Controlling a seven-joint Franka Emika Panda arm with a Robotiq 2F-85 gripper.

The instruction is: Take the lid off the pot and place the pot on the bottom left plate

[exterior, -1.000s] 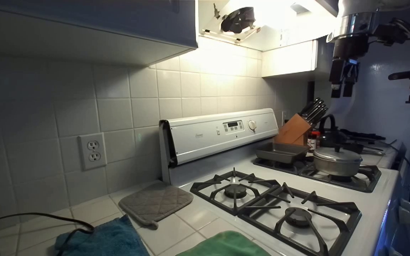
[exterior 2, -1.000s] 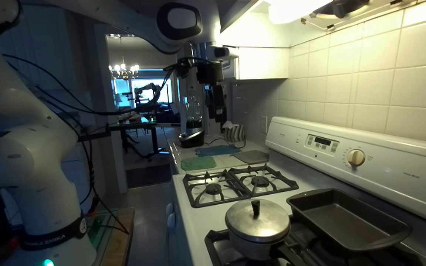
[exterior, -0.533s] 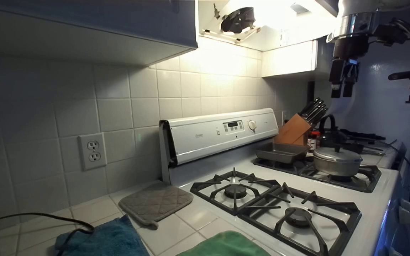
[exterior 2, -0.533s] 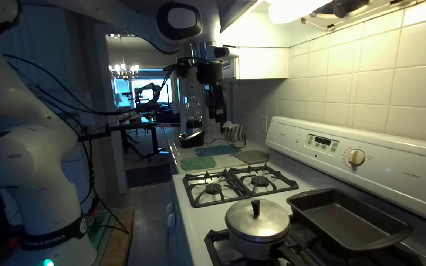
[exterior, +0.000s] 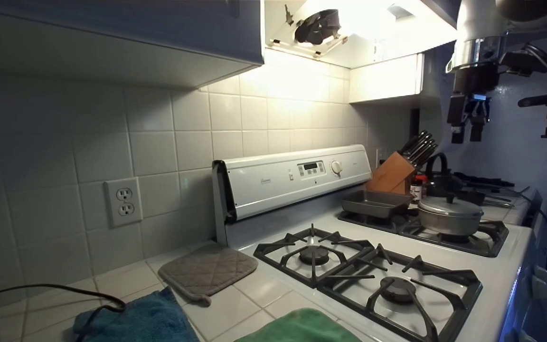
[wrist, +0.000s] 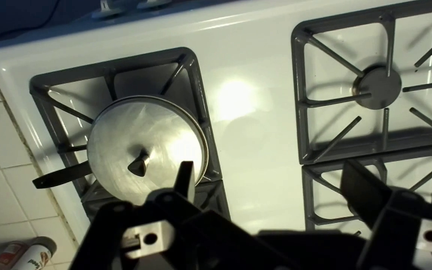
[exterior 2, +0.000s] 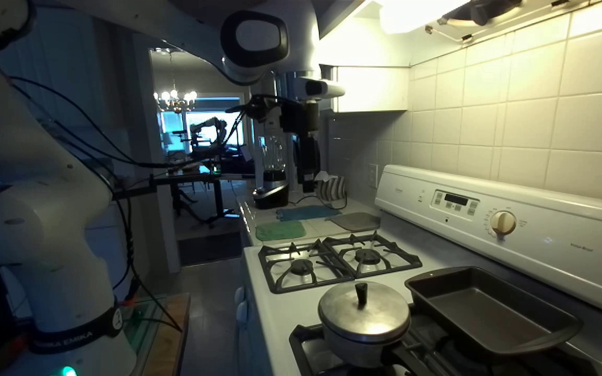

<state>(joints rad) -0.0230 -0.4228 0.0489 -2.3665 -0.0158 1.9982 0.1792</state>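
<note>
Over the white stovetop by the tiled wall, a gripper, jaws well apart.

Lid is on the pot, pot's on a grate. In an exterior view, baking pan just to its right, bottom left plate back behind.

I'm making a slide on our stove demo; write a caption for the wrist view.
Fingers spread in the foreground, a lidded saucepan beyond on a gas stove burner grate.
</note>
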